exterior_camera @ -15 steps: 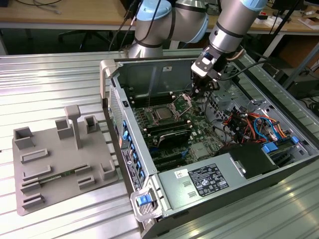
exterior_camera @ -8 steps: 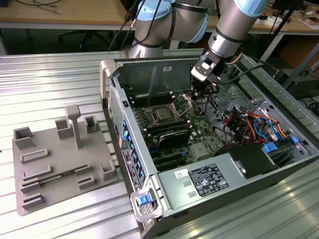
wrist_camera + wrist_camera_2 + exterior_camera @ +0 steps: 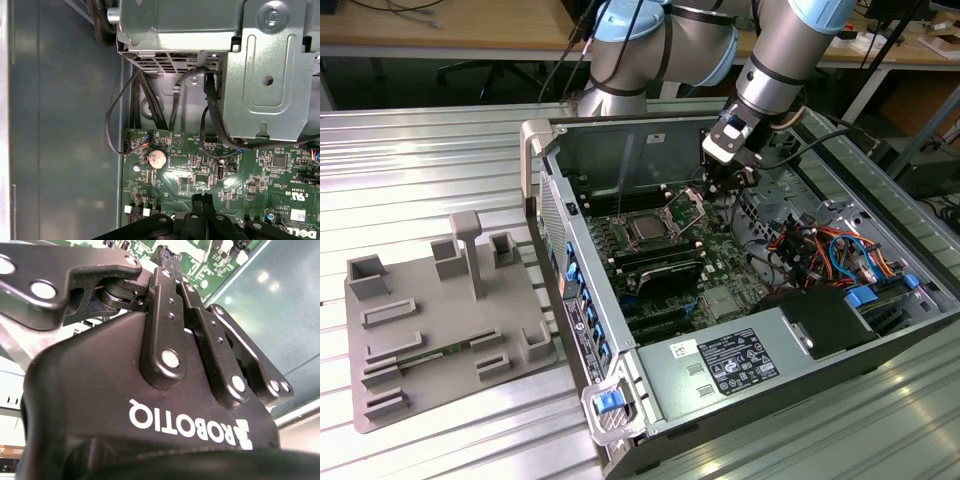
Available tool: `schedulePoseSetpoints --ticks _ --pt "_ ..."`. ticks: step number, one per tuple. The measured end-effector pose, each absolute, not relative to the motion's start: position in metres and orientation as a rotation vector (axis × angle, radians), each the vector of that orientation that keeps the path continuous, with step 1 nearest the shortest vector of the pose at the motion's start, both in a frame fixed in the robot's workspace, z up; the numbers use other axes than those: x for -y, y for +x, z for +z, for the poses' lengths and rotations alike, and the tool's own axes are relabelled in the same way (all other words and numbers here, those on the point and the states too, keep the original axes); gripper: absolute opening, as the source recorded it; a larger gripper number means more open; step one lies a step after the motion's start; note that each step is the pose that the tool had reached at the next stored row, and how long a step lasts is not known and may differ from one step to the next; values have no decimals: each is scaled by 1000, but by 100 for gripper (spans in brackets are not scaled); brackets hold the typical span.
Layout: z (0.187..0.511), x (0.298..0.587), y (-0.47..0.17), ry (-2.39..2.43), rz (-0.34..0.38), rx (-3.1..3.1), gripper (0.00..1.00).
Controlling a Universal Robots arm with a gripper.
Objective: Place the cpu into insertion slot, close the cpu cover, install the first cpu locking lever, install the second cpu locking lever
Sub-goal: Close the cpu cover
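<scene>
Black pincer (image 3: 202, 198), seemingly pinched, over green board (image 3: 240, 172).

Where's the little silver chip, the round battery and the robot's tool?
cpu (image 3: 647, 228), exterior view, middle of its silver face.
round battery (image 3: 156, 158), first wrist view, its centre.
tool (image 3: 202, 199), first wrist view, between its fingertips.

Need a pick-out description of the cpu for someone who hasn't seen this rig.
Find the open computer case, then the green board inside. The cpu is the small silver-grey square lying flat beside the cpu cover; its neighbours, the memory slots, are long and black.
</scene>
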State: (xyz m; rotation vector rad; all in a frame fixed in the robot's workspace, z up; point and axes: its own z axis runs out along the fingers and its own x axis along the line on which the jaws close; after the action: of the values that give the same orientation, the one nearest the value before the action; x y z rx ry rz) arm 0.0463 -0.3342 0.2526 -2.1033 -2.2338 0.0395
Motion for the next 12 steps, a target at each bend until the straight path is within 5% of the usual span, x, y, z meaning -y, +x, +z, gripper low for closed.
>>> schedulePoseSetpoints --ticks 12 --pt "255 335 24 -2113 11 2245 11"
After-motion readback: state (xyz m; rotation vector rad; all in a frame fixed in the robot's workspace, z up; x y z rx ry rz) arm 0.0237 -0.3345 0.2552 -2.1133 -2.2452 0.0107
